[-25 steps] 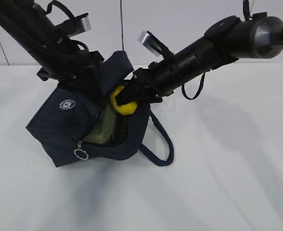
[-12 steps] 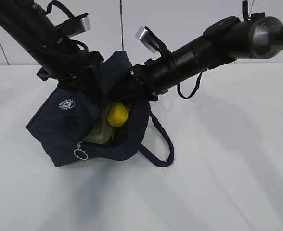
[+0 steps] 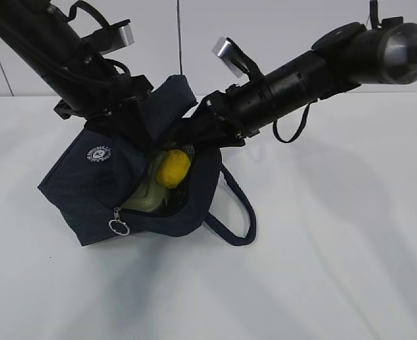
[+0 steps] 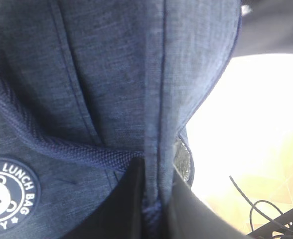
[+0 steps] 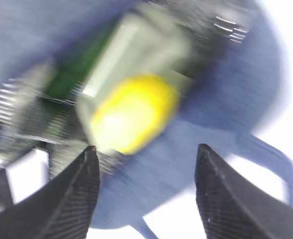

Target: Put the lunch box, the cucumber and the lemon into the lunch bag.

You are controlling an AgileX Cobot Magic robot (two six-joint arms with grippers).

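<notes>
Exterior view: the bag (image 3: 98, 188) lies tilted on the table (image 3: 322, 248), mouth held up by the left gripper (image 3: 127, 117); the lemon (image 3: 173, 168) rests inside on the lunch box (image 3: 146, 200), the right gripper (image 3: 194, 138) just above it. Left wrist view: fingers (image 4: 129, 209) clenched on a fold of bag fabric. Right wrist view: fingers (image 5: 74, 194) released, empty, lemon beneath; the green beside the box is probably the cucumber (image 5: 67, 79). Loading appears complete; next, clear the right arm without snagging the rim

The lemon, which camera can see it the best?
The exterior view: the lemon sits sharp inside the open lunch bag. The right wrist view shows it closer but blurred. The left wrist view shows only bag fabric.
</notes>
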